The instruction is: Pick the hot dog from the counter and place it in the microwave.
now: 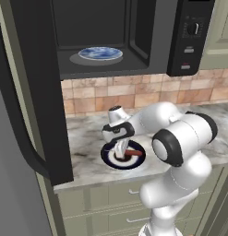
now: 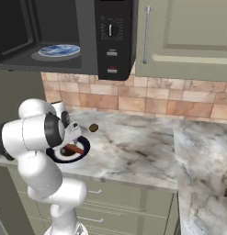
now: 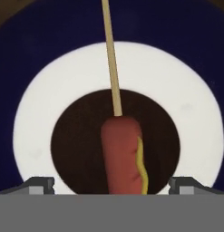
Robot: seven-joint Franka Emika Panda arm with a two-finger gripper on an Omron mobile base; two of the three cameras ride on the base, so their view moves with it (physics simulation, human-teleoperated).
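The hot dog (image 3: pixel 124 154) is a reddish-brown sausage with a yellow streak, on a thin wooden stick. It lies on a plate (image 3: pixel 41 113) with a navy rim, a white ring and a dark centre. That plate (image 1: pixel 107 159) sits on the marble counter (image 1: pixel 83 133), below the microwave (image 1: pixel 134 37). My gripper (image 3: pixel 112 186) is open and low over the plate, its fingertips (image 3: pixel 41 185) set wide on either side of the sausage's near end. In the left base view the gripper (image 1: pixel 121 150) points straight down, and the hot dog (image 1: pixel 133 152) pokes out to its right.
The microwave's black door (image 1: pixel 37 115) hangs open at the left, down to the counter's edge. A blue patterned plate (image 1: pixel 100 53) rests inside the cavity. A small brown ball (image 2: pixel 93 127) lies on the counter (image 2: pixel 133 147) behind the plate. The control panel (image 2: pixel 112 36) is on the microwave's right.
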